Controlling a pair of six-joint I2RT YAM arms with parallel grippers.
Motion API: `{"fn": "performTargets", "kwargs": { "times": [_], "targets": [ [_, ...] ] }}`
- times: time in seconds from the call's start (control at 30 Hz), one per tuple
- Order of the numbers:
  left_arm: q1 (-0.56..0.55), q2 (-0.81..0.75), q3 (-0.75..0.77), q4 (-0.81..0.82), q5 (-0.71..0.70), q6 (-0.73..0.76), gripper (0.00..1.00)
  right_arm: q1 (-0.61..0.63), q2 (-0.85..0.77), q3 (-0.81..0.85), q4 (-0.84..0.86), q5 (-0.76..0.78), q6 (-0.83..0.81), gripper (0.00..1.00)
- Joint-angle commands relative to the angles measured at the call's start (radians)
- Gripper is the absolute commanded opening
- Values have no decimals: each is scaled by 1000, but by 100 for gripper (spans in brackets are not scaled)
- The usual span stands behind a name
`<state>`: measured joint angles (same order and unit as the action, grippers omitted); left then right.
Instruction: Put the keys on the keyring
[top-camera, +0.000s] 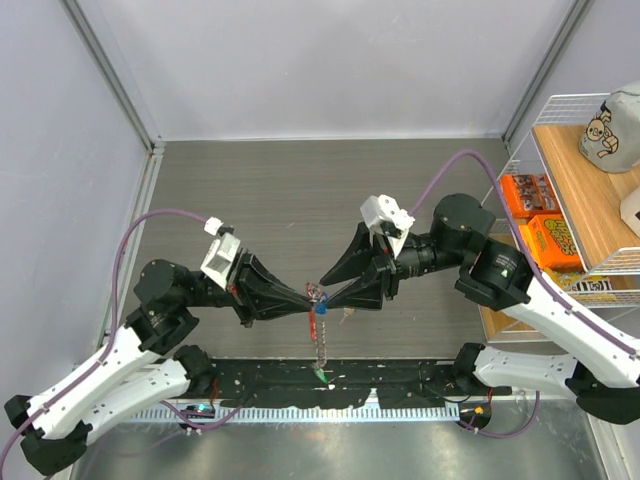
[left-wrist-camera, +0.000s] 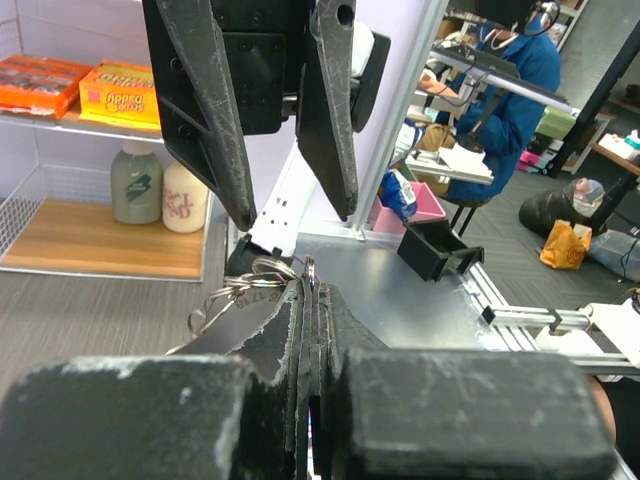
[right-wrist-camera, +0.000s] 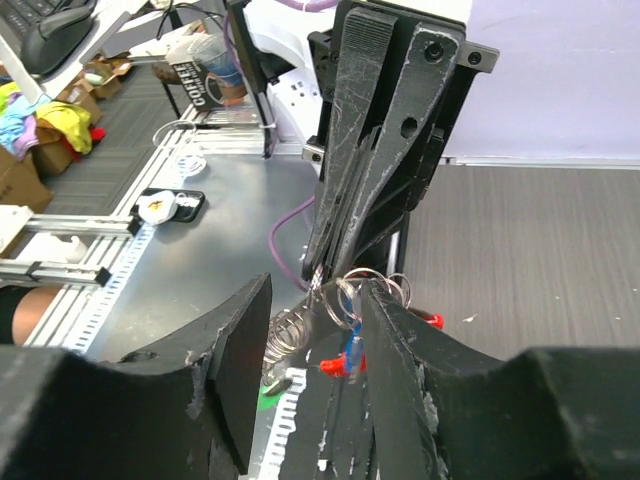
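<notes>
Jaws of the left gripper (left-wrist-camera: 310, 295) were pressed shut on the thin silvery wire keyring (right-wrist-camera: 350, 292), holding it in the air above the middle of the near edge of the dark grey wood-grain counter (top-camera: 260, 200). Facing it tip to tip, the right gripper (right-wrist-camera: 317, 290) had its jaws parted around the ring's loops, clamping nothing. Small flat metal keys (left-wrist-camera: 245, 305) clustered at the ring, though whether any were threaded on could not be told. A blue plastic tag (right-wrist-camera: 350, 355) hung just below, and the short silvery chain (top-camera: 320, 345) dangled toward the counter. The likely hazard: if the right jaws closed on the wrong loop or tugged sideways, the thin wire could slip from the left pinch and the whole bundle drop.
</notes>
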<state>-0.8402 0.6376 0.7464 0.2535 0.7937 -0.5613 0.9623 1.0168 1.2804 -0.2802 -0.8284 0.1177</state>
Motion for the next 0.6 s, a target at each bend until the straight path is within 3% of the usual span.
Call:
{"fn": "performTargets", "kwargs": {
  "times": [0.0, 0.57],
  "targets": [
    [-3, -3, -10, 216, -14, -95, 0, 0, -44, -13, 1, 77, -46, 47],
    [-3, -33, -82, 346, -272, -258, 0, 0, -178, -84, 41, 101, -73, 46]
  ]
}}
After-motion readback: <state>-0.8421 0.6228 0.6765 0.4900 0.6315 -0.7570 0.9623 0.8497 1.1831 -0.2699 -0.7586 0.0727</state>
